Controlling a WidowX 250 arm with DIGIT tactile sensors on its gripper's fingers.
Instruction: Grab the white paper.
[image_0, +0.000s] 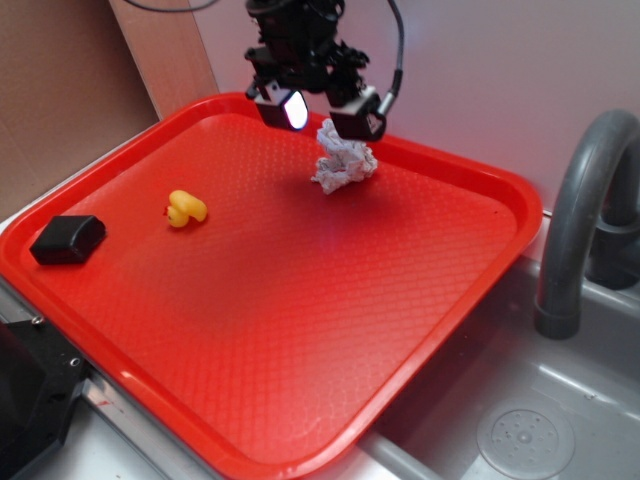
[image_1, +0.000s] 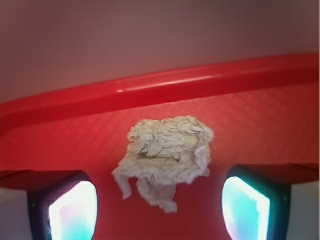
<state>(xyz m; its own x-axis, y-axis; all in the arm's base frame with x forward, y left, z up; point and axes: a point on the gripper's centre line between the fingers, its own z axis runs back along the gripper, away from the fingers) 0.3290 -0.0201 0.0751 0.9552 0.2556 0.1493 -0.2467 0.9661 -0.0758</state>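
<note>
The white paper (image_0: 343, 162) is a crumpled, wrinkled ball lying near the far rim of the red tray (image_0: 300, 330). My gripper (image_0: 320, 113) hangs just above and slightly behind it, open, with its two glowing fingertips spread wide. In the wrist view the white paper (image_1: 165, 157) lies on the red tray (image_1: 280, 120) between and a little ahead of the fingertips (image_1: 72, 210), touching neither one. Nothing is held.
A yellow toy duck (image_0: 185, 208) sits on the tray's left part and a black block (image_0: 67, 239) lies near its left rim. A grey faucet (image_0: 585, 215) and sink (image_0: 520, 430) stand to the right. The tray's raised far rim (image_1: 165, 87) runs just beyond the paper.
</note>
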